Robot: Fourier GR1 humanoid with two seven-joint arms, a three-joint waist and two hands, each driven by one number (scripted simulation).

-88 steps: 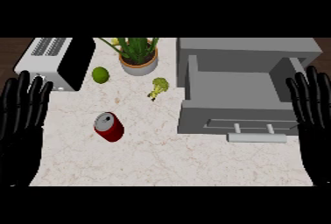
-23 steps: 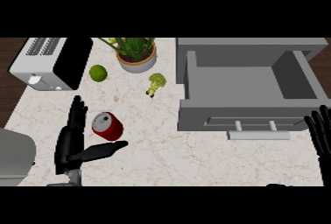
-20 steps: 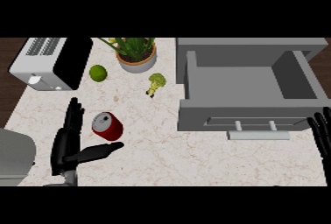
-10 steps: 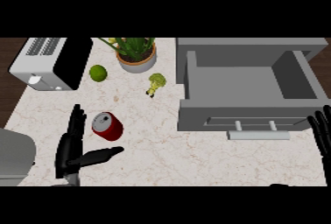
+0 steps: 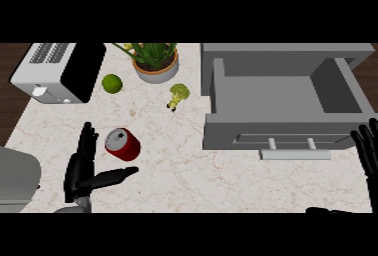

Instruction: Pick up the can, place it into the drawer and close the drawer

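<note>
left hand point(image 5: 80, 172) has moved in, open and empty, at 8 o'clock of the can point(image 5: 122, 144); probably light, slick: grip its sides.

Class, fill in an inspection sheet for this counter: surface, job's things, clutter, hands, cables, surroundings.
Surface: counter, pale marble.
Job's things: can upright; drawer open, nothing in it.
Clutter: toaster, lime, plant, broccoli, all along the back.
Hands: left hand open, just left of can; right hand open, resting at right edge.
Cables: nothing seen.
Surroundings: brown strip past counter's left edge.
</note>
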